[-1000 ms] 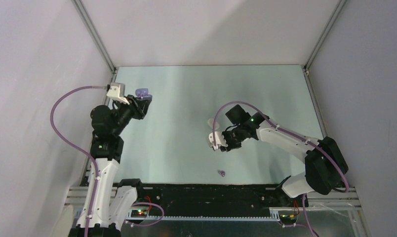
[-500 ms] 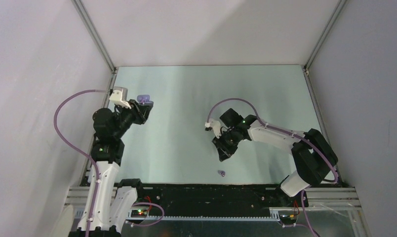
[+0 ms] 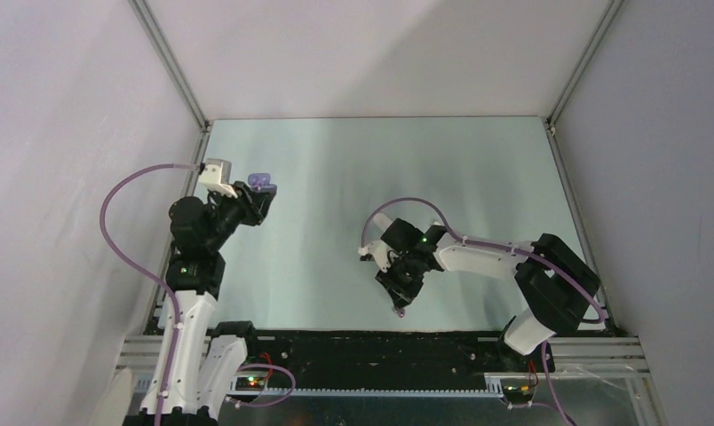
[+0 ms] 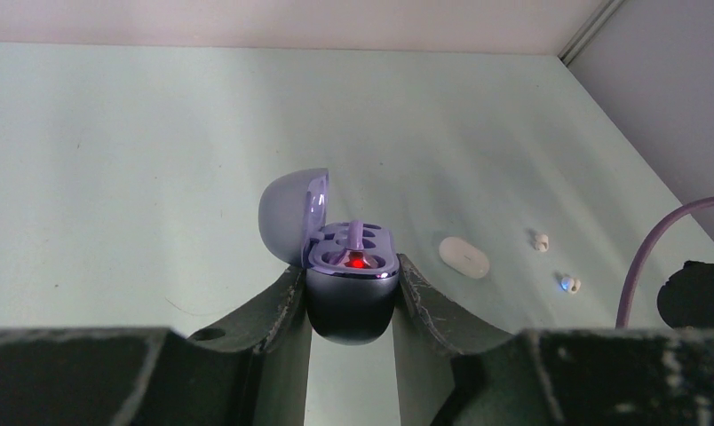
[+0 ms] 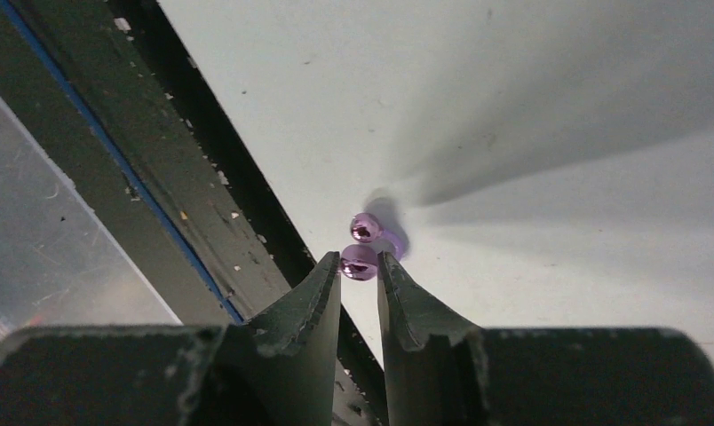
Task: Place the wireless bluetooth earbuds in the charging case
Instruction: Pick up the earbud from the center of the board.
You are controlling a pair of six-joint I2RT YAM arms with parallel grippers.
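Left gripper (image 4: 352,271) clamped on 1 lilac case (image 4: 352,306), held clear of the table (image 4: 114,160), lid flipped open, red light on inside. 1 seated earbud (image 4: 355,238) in it, stem up; the other slot can't be made out. Right gripper (image 5: 360,266) down at the near table edge, jaws narrow, tips around 1 loose purple earbud (image 5: 364,229) that lies on the surface. Also on the table: 1 white case (image 4: 464,256), closed, and 2 white buds (image 4: 540,240) (image 4: 567,283) just beside it, apart from each other.

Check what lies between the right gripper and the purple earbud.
Nothing: in the right wrist view one end of the purple earbud sits between the tips of the right gripper; whether it is clamped is unclear.
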